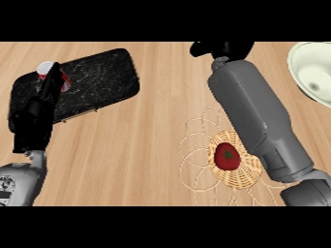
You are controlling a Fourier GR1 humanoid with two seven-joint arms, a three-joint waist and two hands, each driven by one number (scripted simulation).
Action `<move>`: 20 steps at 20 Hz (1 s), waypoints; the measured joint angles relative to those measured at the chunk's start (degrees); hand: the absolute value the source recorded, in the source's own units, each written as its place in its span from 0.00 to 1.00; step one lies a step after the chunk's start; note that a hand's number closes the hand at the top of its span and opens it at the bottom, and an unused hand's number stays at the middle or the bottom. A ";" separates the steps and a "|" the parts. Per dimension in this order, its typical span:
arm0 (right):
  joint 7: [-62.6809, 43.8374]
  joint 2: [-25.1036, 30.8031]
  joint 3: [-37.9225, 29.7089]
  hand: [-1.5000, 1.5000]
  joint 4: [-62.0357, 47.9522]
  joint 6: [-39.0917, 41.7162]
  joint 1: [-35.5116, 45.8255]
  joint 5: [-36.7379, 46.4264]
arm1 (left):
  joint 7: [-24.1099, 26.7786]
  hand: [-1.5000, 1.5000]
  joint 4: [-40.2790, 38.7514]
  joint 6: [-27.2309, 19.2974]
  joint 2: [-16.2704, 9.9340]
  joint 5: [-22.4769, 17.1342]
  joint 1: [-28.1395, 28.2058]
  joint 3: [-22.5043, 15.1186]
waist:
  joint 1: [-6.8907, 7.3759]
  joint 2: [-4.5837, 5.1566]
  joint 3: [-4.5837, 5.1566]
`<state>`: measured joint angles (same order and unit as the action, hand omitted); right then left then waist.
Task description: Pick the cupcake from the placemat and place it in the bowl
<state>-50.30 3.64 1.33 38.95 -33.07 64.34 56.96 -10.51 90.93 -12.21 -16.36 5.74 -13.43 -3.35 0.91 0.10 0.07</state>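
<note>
Your left hand (48, 92), fingers straight, reaches the cupcake (52, 72) at the black placemat's (104, 77) far-left corner; judge it light, soft and crushable, so grip its wrapper sides; the right hand's (222, 48) fingers cannot be made out.

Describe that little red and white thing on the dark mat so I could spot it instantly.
Find the black speckled placemat at the wooden counter's upper left. At its left end, partly behind the left hand, stands the cupcake, white-topped with red sides. The only other red thing, a round fruit, sits in a wicker basket further right.
</note>
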 measured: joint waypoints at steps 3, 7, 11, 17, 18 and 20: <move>0.69 2.71 -1.90 1.00 -0.23 -1.77 -0.78 0.30 | 0.53 0.50 -0.35 0.14 0.02 0.13 0.16 0.55 | -0.21 0.05 -0.03; 2.80 6.60 -4.64 1.00 0.22 -4.65 -2.32 -0.08 | 0.61 0.50 -0.91 0.44 0.43 0.17 -0.17 0.85 | -0.39 0.09 -0.06; 7.18 11.00 -7.68 1.00 -0.20 -7.64 -4.87 -1.75 | 0.20 0.50 0.64 0.62 0.63 0.67 0.84 0.64 | -0.22 0.12 -0.09; 15.41 18.14 -11.48 1.00 -2.45 -10.80 -9.05 -4.55 | 1.98 0.50 -0.70 1.13 0.71 0.62 0.95 1.80 | -0.18 0.24 -0.10; 16.48 19.51 -11.94 1.00 -3.56 -11.19 -9.52 -4.53 | 0.80 0.50 0.37 1.36 0.66 0.67 0.74 1.53 | -0.04 0.26 -0.11; 18.81 21.78 -12.74 1.00 -5.80 -11.98 -10.93 -4.61 | 0.06 0.50 0.69 1.52 0.60 0.69 0.14 1.74 | 0.07 0.33 -0.13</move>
<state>-31.49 25.42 -11.41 33.15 -45.06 53.41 52.35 -10.45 91.62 -10.69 -15.75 6.43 -13.29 -1.61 0.98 0.43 -0.06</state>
